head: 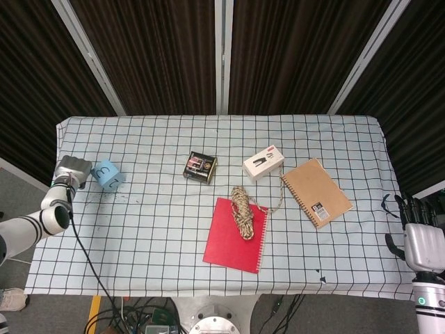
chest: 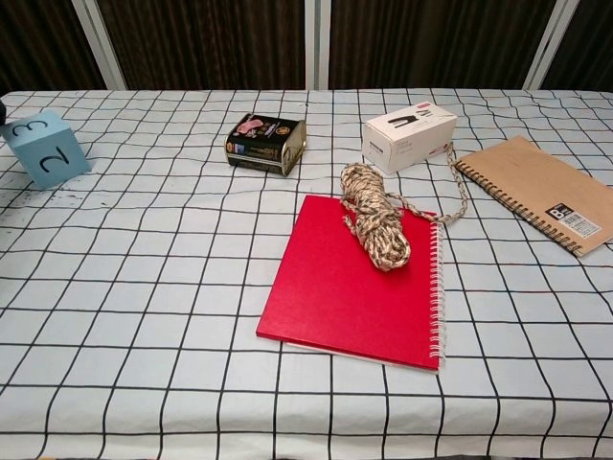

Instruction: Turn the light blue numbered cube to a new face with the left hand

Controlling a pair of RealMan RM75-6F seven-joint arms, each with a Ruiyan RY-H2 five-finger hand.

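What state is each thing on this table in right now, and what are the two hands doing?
light blue numbered cube: flat on the table, 3 on top, 2 facing front.
left hand: beside the cube; contact unclear.
right hand: off the table's edge, holding nothing.
red notebook: closed, flat.
rope: coiled on the red notebook.
brown notebook: closed.
white box: closed.
dark tin: closed.

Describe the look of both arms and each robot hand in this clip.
The left arm is white with black bands at its joints, and a black cable trails from it down the table edge. The left robot hand is a grey, metallic block. The right robot hand has a silver-grey palm, dark fingers and a small green light at the wrist.
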